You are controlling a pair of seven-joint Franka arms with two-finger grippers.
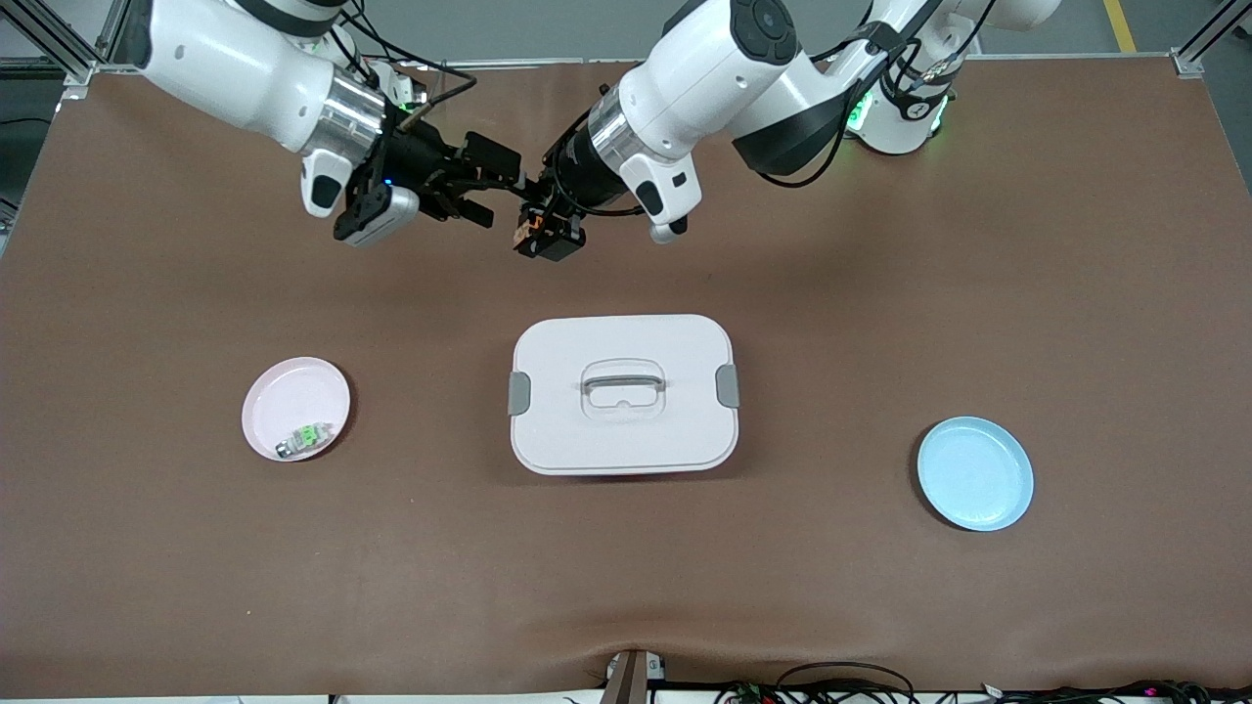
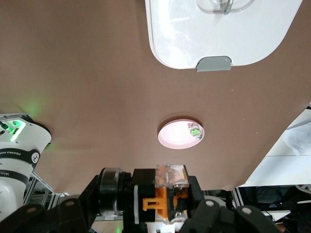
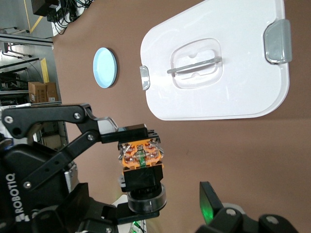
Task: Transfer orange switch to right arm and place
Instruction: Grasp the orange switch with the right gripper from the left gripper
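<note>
The orange switch (image 1: 533, 233), a small black block with an orange face, is held in the air by my left gripper (image 1: 541, 238), which is shut on it. It is over bare table, on the robots' side of the white box. In the left wrist view the switch (image 2: 165, 196) sits between the left gripper (image 2: 163, 206) jaws. My right gripper (image 1: 492, 186) is open, right beside the switch. In the right wrist view the switch (image 3: 141, 159) hangs with its black round end between the right gripper's (image 3: 158, 208) spread fingers (image 3: 211, 204).
A white lidded box (image 1: 623, 393) with grey clips lies at the table's middle. A pink plate (image 1: 284, 391) toward the right arm's end holds a pale grey switch with a green face (image 1: 305, 437). A blue plate (image 1: 975, 473) lies toward the left arm's end.
</note>
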